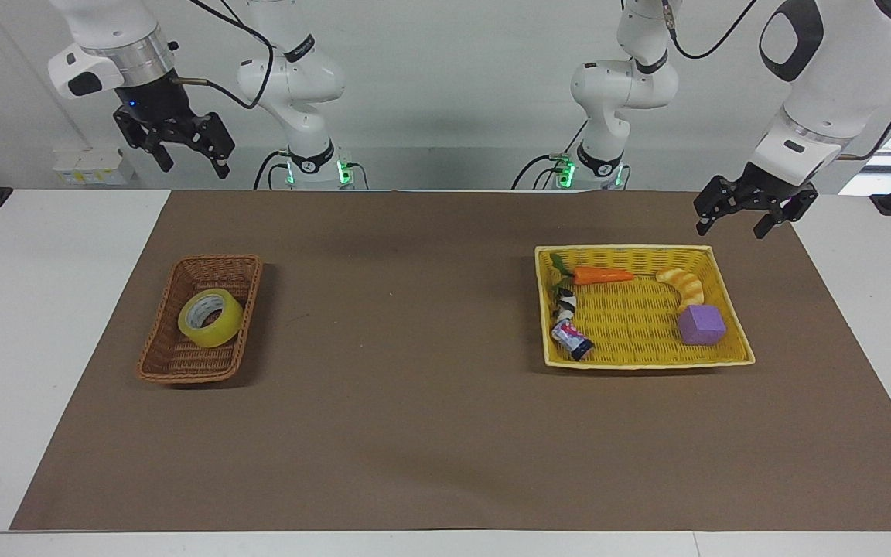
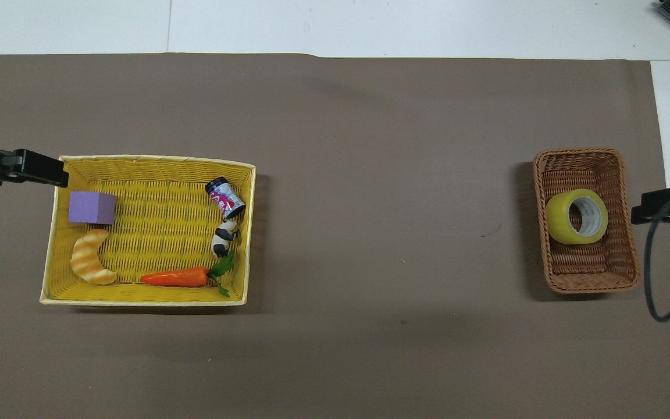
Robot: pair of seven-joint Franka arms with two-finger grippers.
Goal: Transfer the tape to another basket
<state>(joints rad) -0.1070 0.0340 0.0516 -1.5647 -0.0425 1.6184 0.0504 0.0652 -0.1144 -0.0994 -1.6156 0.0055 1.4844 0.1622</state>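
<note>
The yellowish tape roll lies tilted in the narrow brown wicker basket at the right arm's end of the table. It also shows in the overhead view, in the basket. My right gripper is open and empty, raised high above the brown basket. My left gripper is open and empty, in the air over the purple cube's end of the yellow basket.
The yellow basket holds a purple cube, a croissant, a carrot, a small can and a cow figure. A brown mat covers the table.
</note>
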